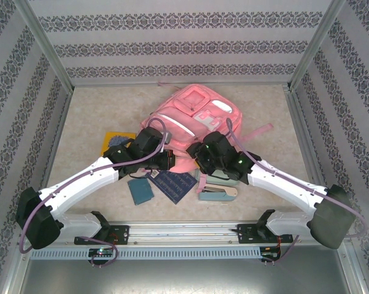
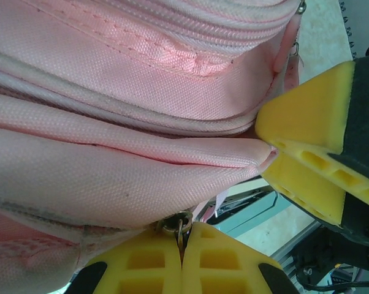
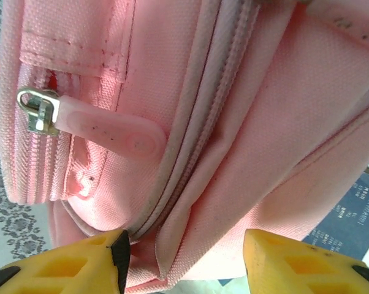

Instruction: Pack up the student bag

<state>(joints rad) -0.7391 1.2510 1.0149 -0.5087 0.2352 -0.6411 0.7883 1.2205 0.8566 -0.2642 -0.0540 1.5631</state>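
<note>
Between the tightly pressed yellow fingers (image 2: pixel 141 263) of the left claw (image 2: pixel 181 236), a small metal zip ring (image 2: pixel 177 222) is pinched, its thin stem running down into the seam where the fingers meet. Just above the ring bulge the pink folds and zip lines of the student bag (image 1: pixel 200 116). To the right, the right claw (image 3: pixel 186 240) stands released. Its two yellow pads (image 3: pixel 68 266) are apart, and a folded edge of the bag lies between them, nearer the left pad. Farther up that same pocket front, a metal slider (image 3: pixel 34 110) carries a translucent pink tab (image 3: pixel 117 133) that lies flat across the fabric. From above, the bag lies flat on the pale bench (image 1: pixel 92 116), in the middle and toward the far side, with its pockets facing up. Both claws are at its near edge, the left arm reaching in from the near left and the right arm from the near right. A pink strap (image 1: pixel 258 130) trails off the bag to the right. Near the bag, between the arms, lies a dark blue patterned booklet (image 1: pixel 175 184), with a small teal book (image 1: pixel 140 191) just left of it. A pale grey-green stapler-like object (image 1: pixel 218 193) sits just right of the booklet, under the right arm. Left of the bag, a yellow-and-blue flat item (image 1: pixel 117 139) lies partly hidden by the left arm.
</note>
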